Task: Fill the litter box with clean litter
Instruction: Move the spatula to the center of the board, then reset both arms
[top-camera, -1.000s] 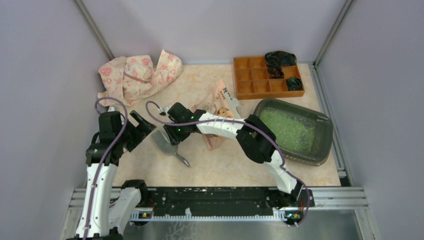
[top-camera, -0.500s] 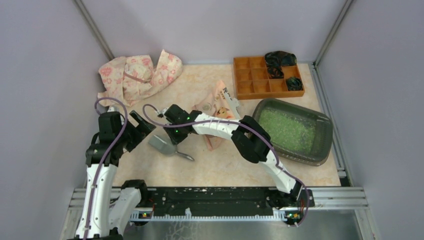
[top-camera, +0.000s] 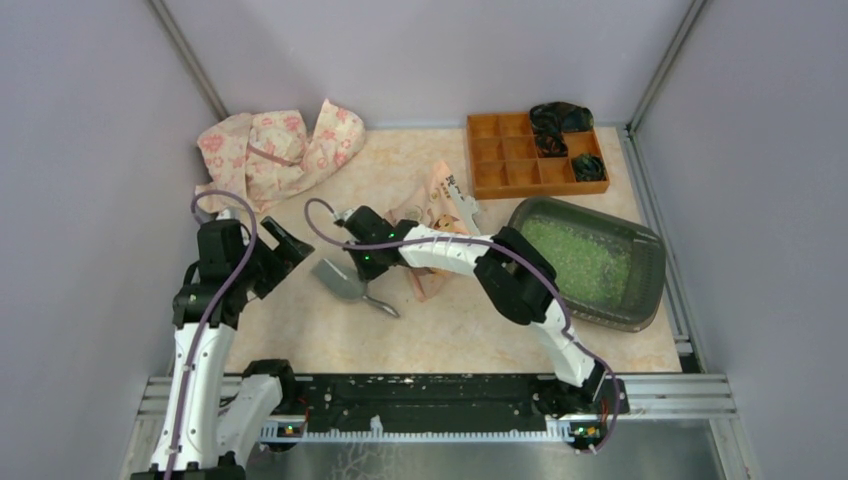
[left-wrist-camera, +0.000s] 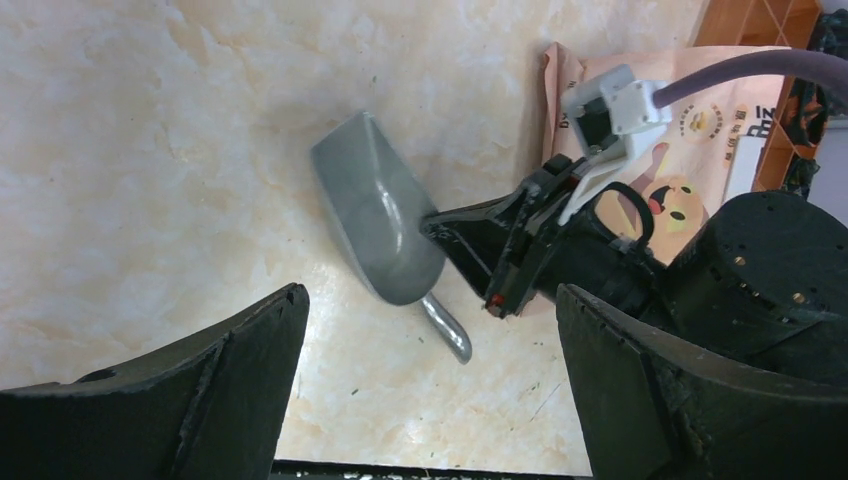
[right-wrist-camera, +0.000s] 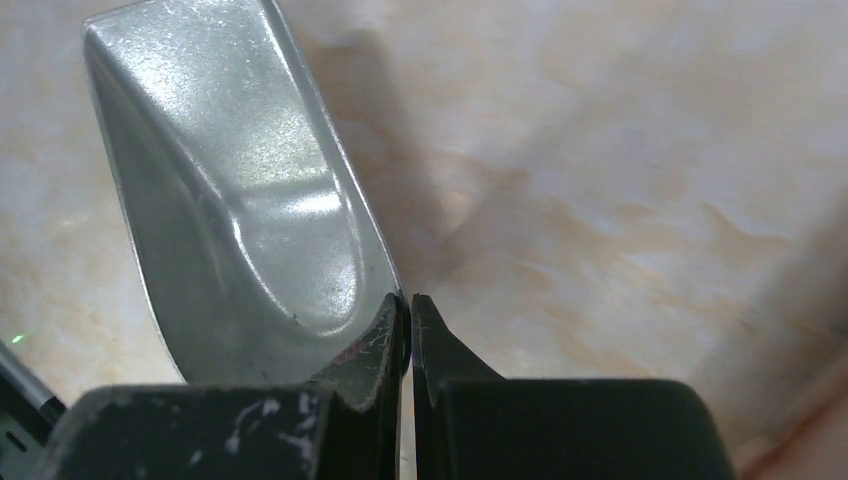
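Note:
The litter box (top-camera: 652, 258), a dark grey-green tray, sits at the right with light-green clean litter (top-camera: 575, 262) spread inside it. A grey metal scoop (top-camera: 345, 281) lies empty on the table left of centre; it also shows in the left wrist view (left-wrist-camera: 375, 225) and the right wrist view (right-wrist-camera: 220, 200). My right gripper (top-camera: 364, 268) (right-wrist-camera: 408, 305) is shut on the scoop's side wall near the handle. My left gripper (top-camera: 285, 250) (left-wrist-camera: 430, 292) is open and empty, held above the table just left of the scoop.
A pink printed litter bag (top-camera: 440, 205) lies crumpled behind the right arm. A pink floral cloth bag (top-camera: 275, 150) lies at the back left. An orange compartment organiser (top-camera: 520, 160) with dark items stands at the back right, beside the litter box.
My right gripper has moved a little to the right and dragged the scoop along with it. The left arm has barely moved.

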